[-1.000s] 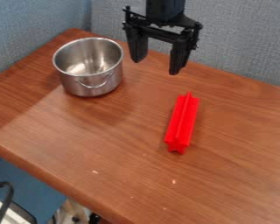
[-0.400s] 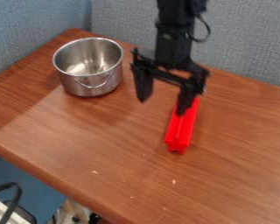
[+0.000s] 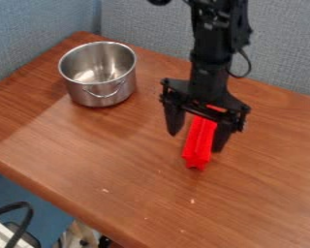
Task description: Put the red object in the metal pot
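The red object [image 3: 198, 147], a bright red plastic bar, lies flat on the wooden table right of centre. My gripper [image 3: 200, 130] has come down over its far half, open, one black finger [image 3: 173, 119] left of the bar and the other on its right side. Whether the fingers touch the bar I cannot tell. The upper part of the bar is hidden behind the gripper. The metal pot [image 3: 97, 73], shiny and round with nothing in it, stands at the back left of the table, well apart from the gripper.
The wooden table [image 3: 80, 136] ends in a front edge running diagonally at the lower left. A blue-grey wall rises behind the pot. Cables and floor clutter [image 3: 15, 228] show below the table's front corner.
The gripper has moved down and toward the front right, from above the table's back edge to straddle the red bar. It stayed open. Bar and pot have not moved.
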Action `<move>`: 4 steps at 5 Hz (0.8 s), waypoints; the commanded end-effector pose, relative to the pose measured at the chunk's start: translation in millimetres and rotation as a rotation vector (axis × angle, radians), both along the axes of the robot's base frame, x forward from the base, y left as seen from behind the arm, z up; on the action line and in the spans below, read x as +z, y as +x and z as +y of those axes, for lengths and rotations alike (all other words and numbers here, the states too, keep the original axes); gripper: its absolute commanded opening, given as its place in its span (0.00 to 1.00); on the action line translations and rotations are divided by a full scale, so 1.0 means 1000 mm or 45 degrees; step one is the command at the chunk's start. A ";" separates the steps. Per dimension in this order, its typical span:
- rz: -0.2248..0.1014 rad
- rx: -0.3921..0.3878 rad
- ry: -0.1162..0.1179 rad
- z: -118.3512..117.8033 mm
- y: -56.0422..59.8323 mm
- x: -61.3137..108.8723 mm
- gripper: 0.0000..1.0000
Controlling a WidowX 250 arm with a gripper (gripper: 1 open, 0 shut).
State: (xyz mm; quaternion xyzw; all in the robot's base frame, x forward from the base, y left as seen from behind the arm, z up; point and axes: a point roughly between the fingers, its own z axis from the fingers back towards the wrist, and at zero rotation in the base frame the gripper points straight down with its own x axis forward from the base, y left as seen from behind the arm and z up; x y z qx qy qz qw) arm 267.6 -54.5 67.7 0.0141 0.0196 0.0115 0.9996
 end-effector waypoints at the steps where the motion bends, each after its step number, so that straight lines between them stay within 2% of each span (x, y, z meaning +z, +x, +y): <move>1: -0.057 0.001 0.008 -0.004 0.004 -0.001 1.00; 4: -0.069 0.032 0.013 0.004 0.006 -0.021 1.00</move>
